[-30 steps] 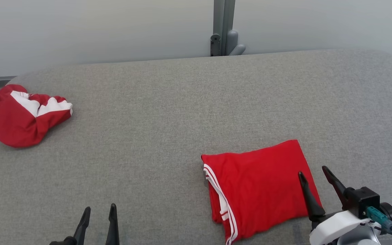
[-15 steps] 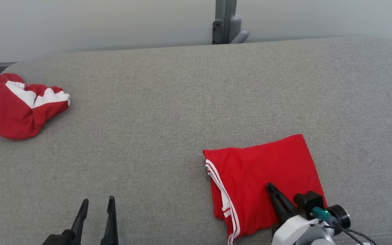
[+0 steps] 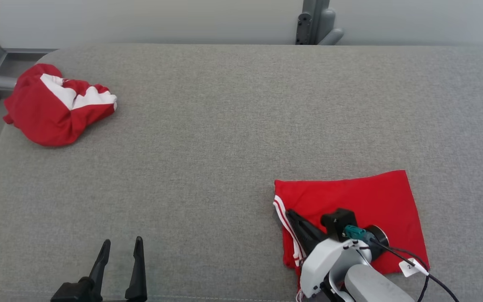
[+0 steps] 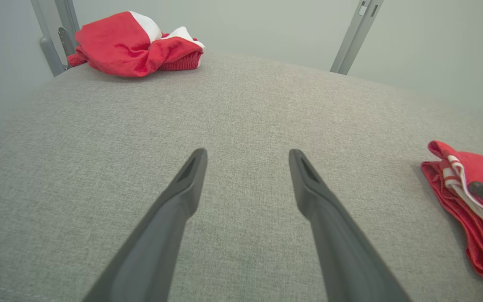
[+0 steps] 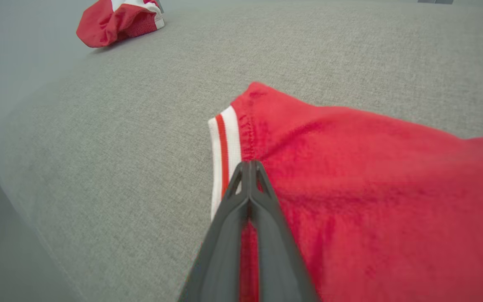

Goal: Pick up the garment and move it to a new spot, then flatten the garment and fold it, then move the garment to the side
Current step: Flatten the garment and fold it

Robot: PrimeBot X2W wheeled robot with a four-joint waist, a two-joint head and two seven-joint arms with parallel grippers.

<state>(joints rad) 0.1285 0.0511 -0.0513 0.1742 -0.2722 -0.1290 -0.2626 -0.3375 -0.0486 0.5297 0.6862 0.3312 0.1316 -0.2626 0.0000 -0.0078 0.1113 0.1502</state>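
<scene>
On my head view the garment (image 3: 371,197) lies at about four o'clock on the grey table (image 3: 224,126). It is a neat red rectangle with its white-striped edges stacked along the nine o'clock side. From that I judge the pick-up, the flattening and the folding to be done. My right gripper (image 3: 292,214) is on top of it. Its wrist view shows both fingers (image 5: 229,235) pressed tight together, tips lying on the cloth just beside the striped band (image 5: 224,138), near the garment's ten o'clock corner. I see no fabric between them, so I cannot tell whether they have nipped a layer or merely rest on the cloth. My left gripper (image 3: 123,241) hangs at seven o'clock, spread wide with nothing in it, over bare table and well apart from the garment. A crumpled garment (image 3: 53,113), red and white, sits at ten o'clock by the table's far left corner, and I take it to be no part of this step. What I reckon is left is the last move: shifting the folded piece to the side. The stack is several layers thick, so a drag from one point could skew it or open the fold, and that calls for care.
</scene>
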